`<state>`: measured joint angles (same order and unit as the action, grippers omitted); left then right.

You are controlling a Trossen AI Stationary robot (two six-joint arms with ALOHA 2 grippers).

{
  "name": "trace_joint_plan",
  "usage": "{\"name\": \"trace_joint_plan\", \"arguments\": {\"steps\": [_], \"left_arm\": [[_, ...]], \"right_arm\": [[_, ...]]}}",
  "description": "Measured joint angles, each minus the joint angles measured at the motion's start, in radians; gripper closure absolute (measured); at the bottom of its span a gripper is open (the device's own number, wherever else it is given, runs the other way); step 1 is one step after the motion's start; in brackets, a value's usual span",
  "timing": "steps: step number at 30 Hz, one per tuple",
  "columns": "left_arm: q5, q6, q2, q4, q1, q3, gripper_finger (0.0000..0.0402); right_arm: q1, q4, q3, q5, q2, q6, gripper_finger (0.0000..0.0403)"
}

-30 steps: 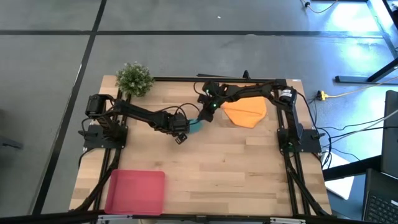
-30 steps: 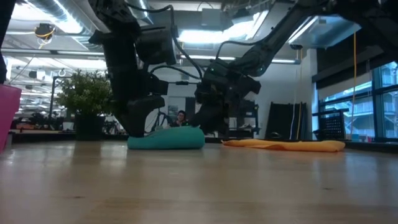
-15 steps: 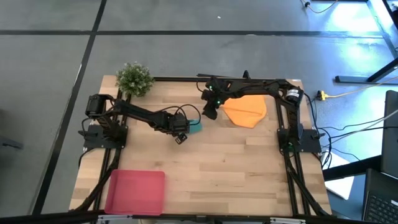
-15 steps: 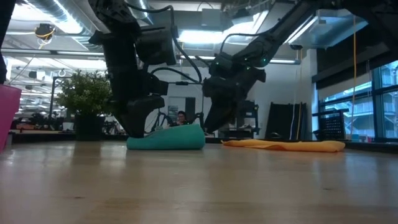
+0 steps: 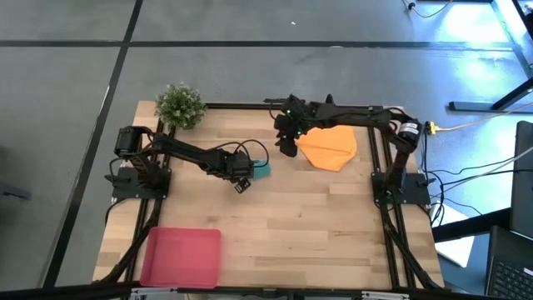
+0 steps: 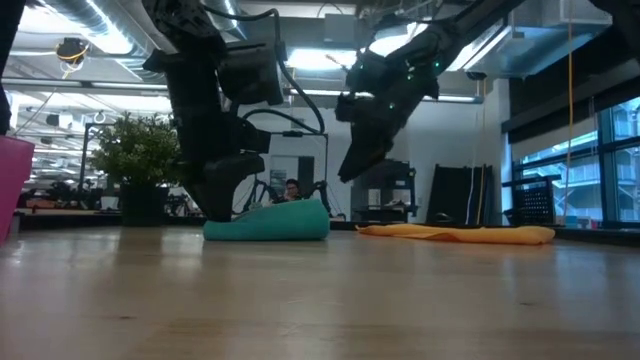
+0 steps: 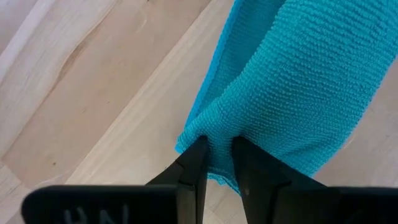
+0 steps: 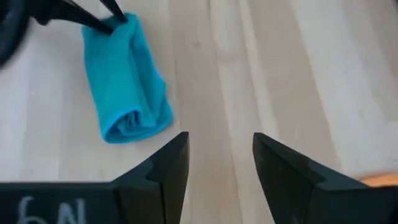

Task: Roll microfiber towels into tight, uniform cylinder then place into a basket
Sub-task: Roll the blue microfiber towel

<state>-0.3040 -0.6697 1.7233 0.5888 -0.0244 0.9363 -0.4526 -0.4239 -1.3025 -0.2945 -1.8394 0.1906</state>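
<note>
The teal towel (image 8: 127, 78) lies rolled into a short cylinder on the table, its spiral end (image 8: 127, 124) showing in the right wrist view. My left gripper (image 7: 217, 146) is shut on it; in the high view it (image 5: 248, 172) stands at the roll's (image 5: 261, 169) left end. My right gripper (image 5: 287, 148) hangs open above the table between the roll and the orange towel (image 5: 329, 148), which lies flat. In the low view it (image 6: 350, 175) is well clear of the roll (image 6: 268, 222). The red-pink basket (image 5: 181, 257) sits at the near left. My left gripper pinches a bulge of the roll's outer cloth (image 7: 214, 134) between its two fingertips, at the end of the roll away from my right arm (image 8: 118, 23). The fingers come down slanting from the table's left. The roll rests on the table along its length.
A small green potted plant (image 5: 180, 104) stands at the far left corner. Bare wood (image 5: 316, 225) stretches across the table's middle and near right.
My right gripper has risen from the teal roll's right end and drawn back toward the far right, rolling its wrist as it went. The roll has stayed on the table in my left gripper's hold.
</note>
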Motion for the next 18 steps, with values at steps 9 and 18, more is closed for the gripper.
{"name": "trace_joint_plan", "arguments": {"steps": [9,18], "left_arm": [[0.004,0.0,0.0,0.0,0.0,0.0,0.0333],[0.012,0.0,0.0,0.001,-0.004,0.0,0.0333]], "right_arm": [[0.021,-0.049,0.032,0.08,0.139,0.048,0.0225],[0.105,0.14,0.31,0.187,0.443,0.076,0.0225]]}}
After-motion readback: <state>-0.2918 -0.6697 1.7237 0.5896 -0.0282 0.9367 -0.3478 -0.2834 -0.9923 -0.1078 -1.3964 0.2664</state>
